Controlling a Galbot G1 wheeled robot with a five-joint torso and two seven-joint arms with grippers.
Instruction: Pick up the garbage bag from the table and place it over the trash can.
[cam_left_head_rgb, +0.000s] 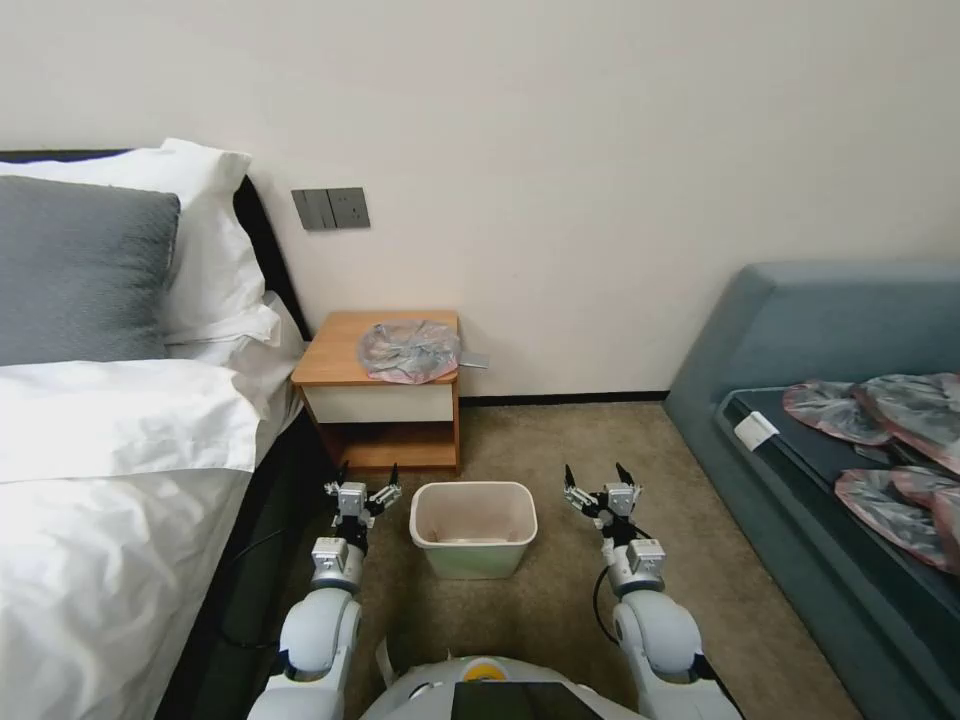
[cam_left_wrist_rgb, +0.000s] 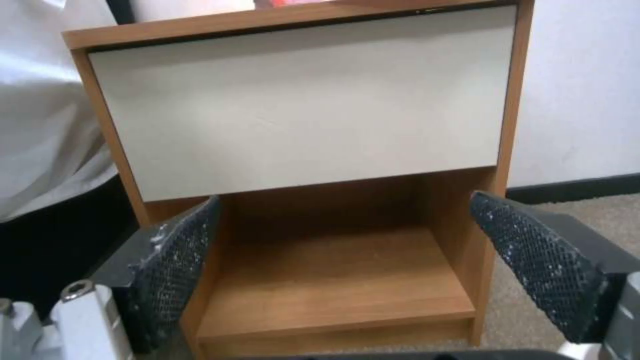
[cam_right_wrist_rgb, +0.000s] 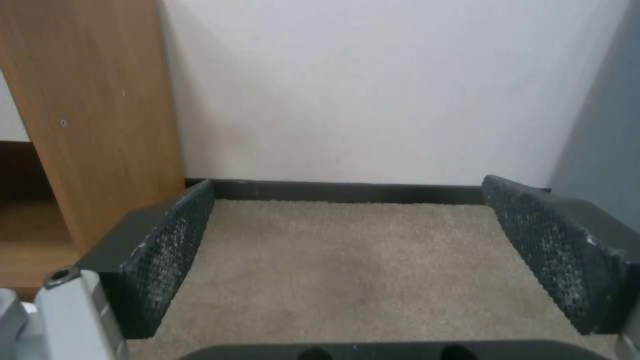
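Both arms are reaching forward, low and level. The left gripper (cam_left_head_rgb: 367, 475) is holding its fingers spread. The right gripper (cam_left_head_rgb: 598, 474) is doing likewise.

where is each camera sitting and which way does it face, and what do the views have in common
Head view: high on the robot, looking forward and down at the table, garbage bag and trash can; both arms, left claw and right claw open.
Left wrist view: low, facing the table front; left claw shows.
Right wrist view: low, facing the wall and carpet; right claw shows.
Shared: all three show the table.
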